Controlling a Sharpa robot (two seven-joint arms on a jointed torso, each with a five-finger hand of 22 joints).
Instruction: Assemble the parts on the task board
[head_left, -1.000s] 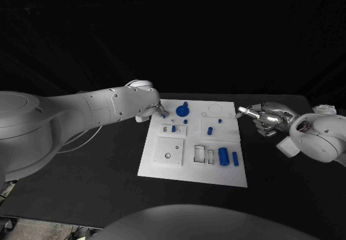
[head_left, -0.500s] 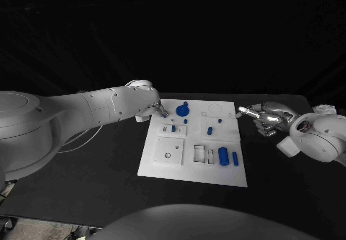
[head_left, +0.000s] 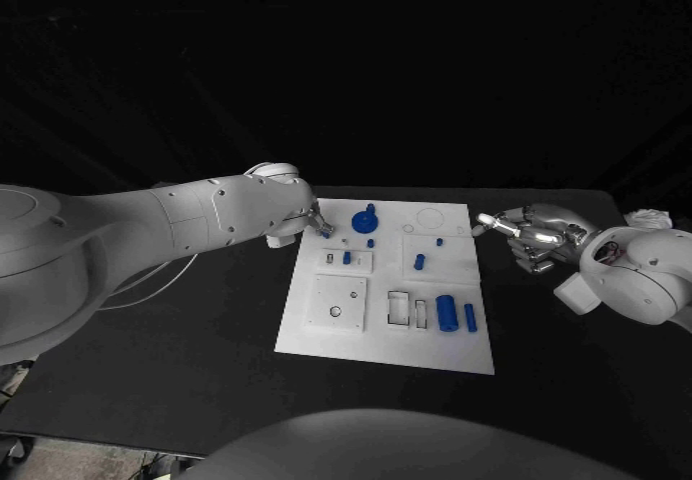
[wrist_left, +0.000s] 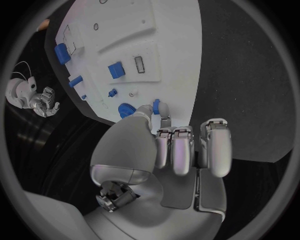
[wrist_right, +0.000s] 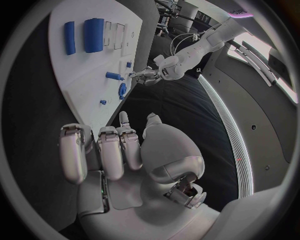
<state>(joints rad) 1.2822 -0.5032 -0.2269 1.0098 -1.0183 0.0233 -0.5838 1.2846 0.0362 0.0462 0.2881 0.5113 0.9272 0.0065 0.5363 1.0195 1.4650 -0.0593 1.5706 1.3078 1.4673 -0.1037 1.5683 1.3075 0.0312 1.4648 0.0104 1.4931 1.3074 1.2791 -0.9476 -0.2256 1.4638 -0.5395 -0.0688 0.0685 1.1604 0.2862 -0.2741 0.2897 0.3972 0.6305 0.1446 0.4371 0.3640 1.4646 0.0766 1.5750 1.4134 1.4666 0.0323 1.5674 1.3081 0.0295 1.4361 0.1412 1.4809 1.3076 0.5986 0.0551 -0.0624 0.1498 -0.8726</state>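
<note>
The white task board (head_left: 332, 335) lies in the middle of the table. My left hand (head_left: 306, 222) hovers at its far left corner and pinches a small blue peg (wrist_left: 156, 106) between thumb and a finger. Beside it on the board stands a round blue gear-like part (head_left: 365, 219). Small blue pegs (head_left: 420, 263) lie mid-board. A blue cylinder (head_left: 447, 312) and a blue bar (head_left: 470, 318) lie near the front right. My right hand (head_left: 528, 236) hangs just off the board's right edge, fingers curled, holding nothing.
White raised blocks with slots (head_left: 407, 309) and holes (head_left: 338, 303) stand on the board's near half. A crumpled white object (head_left: 649, 217) lies at the table's far right. Bare black table (head_left: 188, 350) stretches left of the board and in front of it.
My left arm has shifted slightly to the left, with the hand still at the board's far left corner holding the peg. The right hand has not moved.
</note>
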